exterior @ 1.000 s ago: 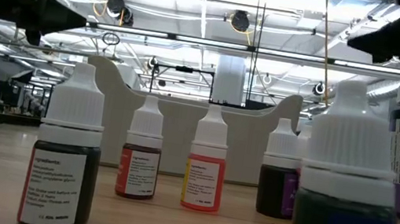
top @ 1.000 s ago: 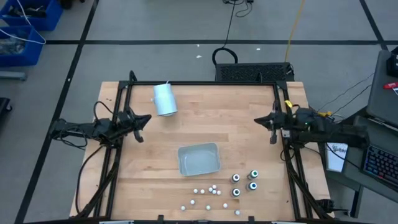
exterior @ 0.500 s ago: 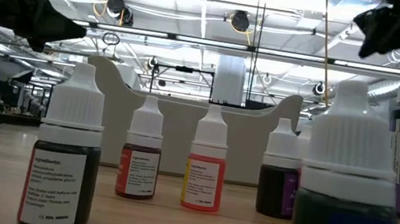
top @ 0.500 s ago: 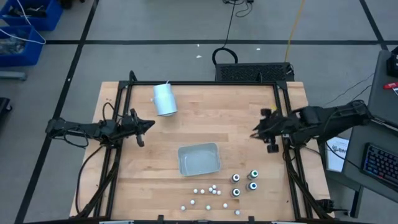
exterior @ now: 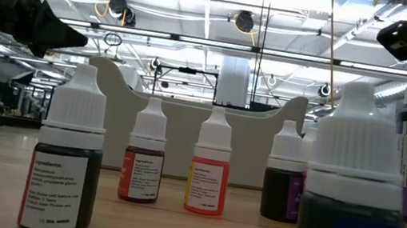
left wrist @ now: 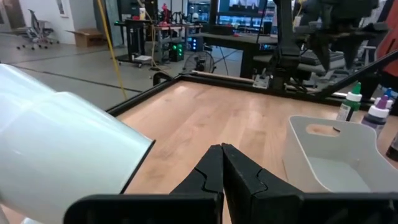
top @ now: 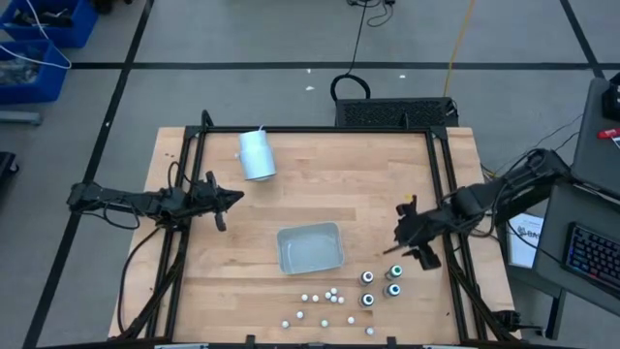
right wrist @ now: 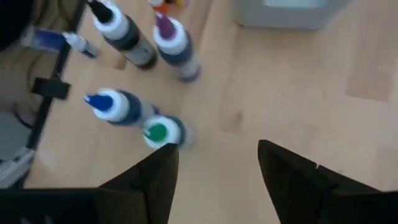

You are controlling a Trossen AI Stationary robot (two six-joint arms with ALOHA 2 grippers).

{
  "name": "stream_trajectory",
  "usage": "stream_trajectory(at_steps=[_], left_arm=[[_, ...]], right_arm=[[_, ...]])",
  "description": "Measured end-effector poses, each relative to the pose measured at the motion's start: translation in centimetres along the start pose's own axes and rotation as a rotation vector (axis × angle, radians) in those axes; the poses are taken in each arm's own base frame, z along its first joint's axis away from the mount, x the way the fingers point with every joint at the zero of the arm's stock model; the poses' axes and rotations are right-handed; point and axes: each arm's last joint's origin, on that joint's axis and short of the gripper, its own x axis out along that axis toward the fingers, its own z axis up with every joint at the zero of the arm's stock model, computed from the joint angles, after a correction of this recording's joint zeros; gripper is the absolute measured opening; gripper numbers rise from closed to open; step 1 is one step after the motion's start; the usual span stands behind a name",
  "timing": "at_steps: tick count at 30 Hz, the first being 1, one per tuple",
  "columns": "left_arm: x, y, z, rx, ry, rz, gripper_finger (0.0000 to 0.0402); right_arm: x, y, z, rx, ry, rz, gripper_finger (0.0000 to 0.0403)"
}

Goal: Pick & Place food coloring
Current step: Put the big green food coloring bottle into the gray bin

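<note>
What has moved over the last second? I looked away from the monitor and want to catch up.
The right gripper swung from beside the table's right edge toward the front, and now hangs open above the four dark food coloring bottles, holding nothing. The left gripper, shut, edged slightly inward. The small white-capped bottles, the grey tray and the white cylinder stayed put.

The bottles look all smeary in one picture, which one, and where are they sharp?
Right wrist view: the big bottles are smeared with blur under the open right gripper. Low view: the small bottles are crisp, against bright ceiling lights.
</note>
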Motion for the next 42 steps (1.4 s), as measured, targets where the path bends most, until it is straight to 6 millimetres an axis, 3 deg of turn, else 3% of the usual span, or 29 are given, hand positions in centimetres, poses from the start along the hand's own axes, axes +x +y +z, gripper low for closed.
stream_trajectory(at_steps=[7, 21, 32, 42], left_arm=[[0.0, 0.0, 0.0, 0.000, -0.002, 0.009, 0.0006], [0.0, 0.0, 0.0, -0.007, -0.006, 0.007, 0.0006], [0.0, 0.0, 0.0, -0.026, -0.007, 0.007, 0.0006], [0.0, 0.0, 0.0, -0.026, -0.007, 0.007, 0.0006]], right_arm=[[2.5, 1.8, -0.4, -0.064, -0.050, 0.064, 0.0212], [5.4, 2.6, -2.9, -0.073, -0.041, 0.084, 0.0212], [6.3, 2.5, -3.3, -0.110, -0.085, 0.093, 0.0209], [6.3, 2.5, -3.3, -0.119, -0.090, 0.076, 0.0176]])
